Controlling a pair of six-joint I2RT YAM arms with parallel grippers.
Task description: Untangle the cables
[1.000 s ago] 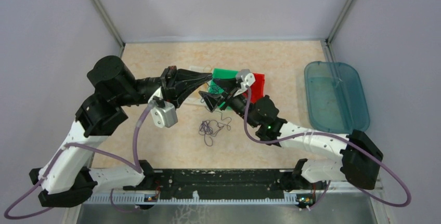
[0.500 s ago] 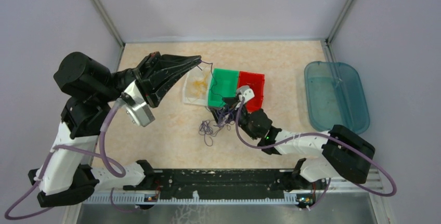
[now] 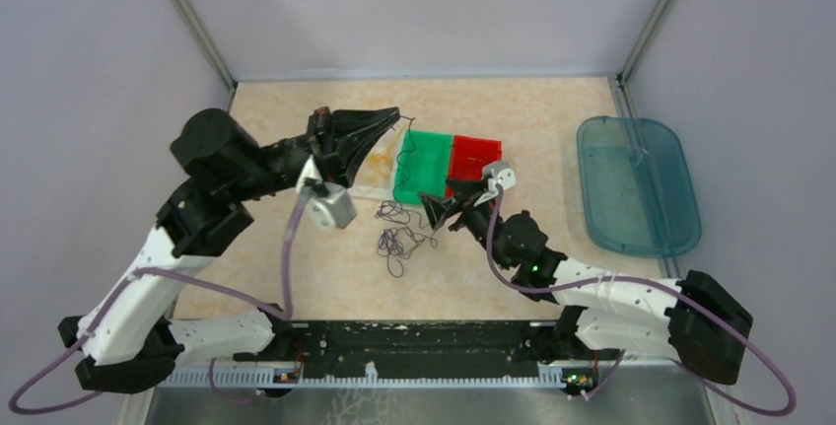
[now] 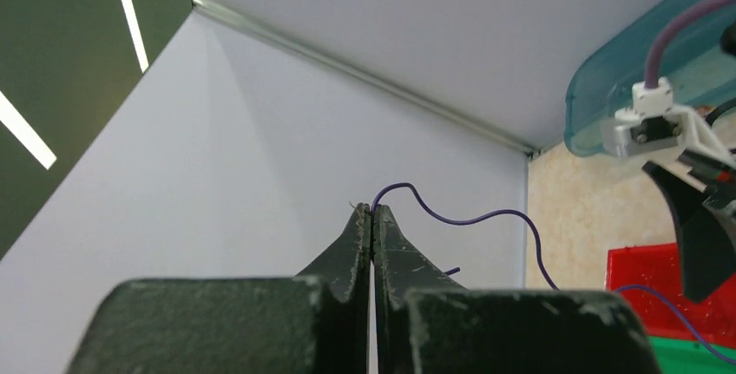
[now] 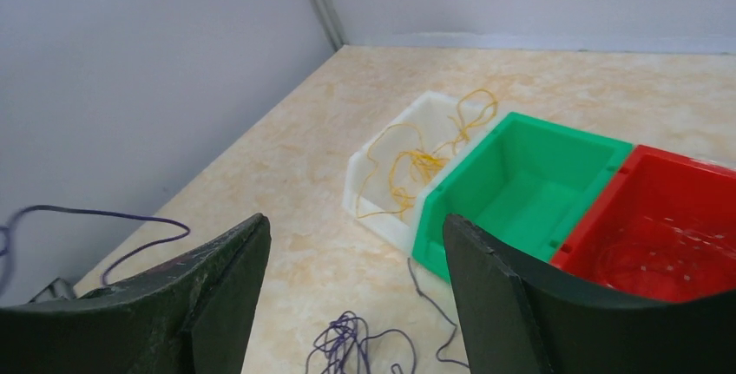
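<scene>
My left gripper [image 3: 394,114] is raised over the back of the bins and shut on one end of a thin dark purple cable [image 4: 473,217]. The strand arcs from the pinched tips [image 4: 372,211] down past the green bin [image 3: 424,164] to a loose purple tangle [image 3: 394,241] on the table. My right gripper [image 3: 435,211] hovers open just right of that tangle [image 5: 360,344], holding nothing. Yellow-orange cables [image 5: 417,164] lie in the white bin [image 5: 369,185]. A faint red cable [image 5: 634,261] lies in the red bin [image 5: 677,209].
The white, green [image 5: 521,179] and red [image 3: 475,157] bins stand side by side mid-table. A teal tray [image 3: 636,183] lies at the right. Grey walls enclose the table on three sides; the arm bases line the near edge.
My left gripper swung up and left with the purple cable, then came back right over the bins. The right gripper pulled back from the bins toward the near side, beside the tangle.
</scene>
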